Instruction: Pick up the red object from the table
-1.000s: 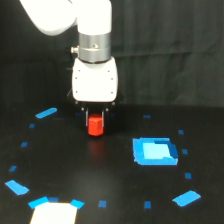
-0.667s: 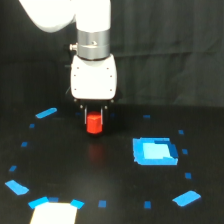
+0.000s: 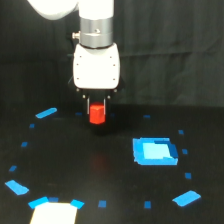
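Observation:
The red object (image 3: 97, 113) is a short, bright red-orange cylinder held between the dark fingers of my gripper (image 3: 97, 111), which is shut on it. It hangs just above the black table (image 3: 110, 170), with a dim reflection on the surface beneath it. The white gripper body and the arm rise straight up from it in the upper middle of the exterior view. The top of the cylinder shows between the fingers.
A light-blue square patch (image 3: 154, 151) lies toward the exterior view's right. Small blue tape marks ring the table, such as one (image 3: 46, 113) at the left and one (image 3: 186, 198) at the lower right. A white patch (image 3: 55, 212) sits at the bottom edge.
The gripper has risen a little, carrying the red object up off the table. Its sideways position looks the same.

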Robot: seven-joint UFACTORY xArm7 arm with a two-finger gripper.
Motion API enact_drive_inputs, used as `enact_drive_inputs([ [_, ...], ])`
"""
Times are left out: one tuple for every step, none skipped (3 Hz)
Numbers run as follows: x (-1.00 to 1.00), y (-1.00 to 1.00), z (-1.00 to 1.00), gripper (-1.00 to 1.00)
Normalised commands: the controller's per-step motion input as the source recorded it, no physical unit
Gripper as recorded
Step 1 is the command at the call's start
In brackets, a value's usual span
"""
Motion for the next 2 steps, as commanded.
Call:
enact_drive_inputs([
  [0.08,0.05,1.0,-0.52],
  [0.06,0.41,0.88,-0.52],
])
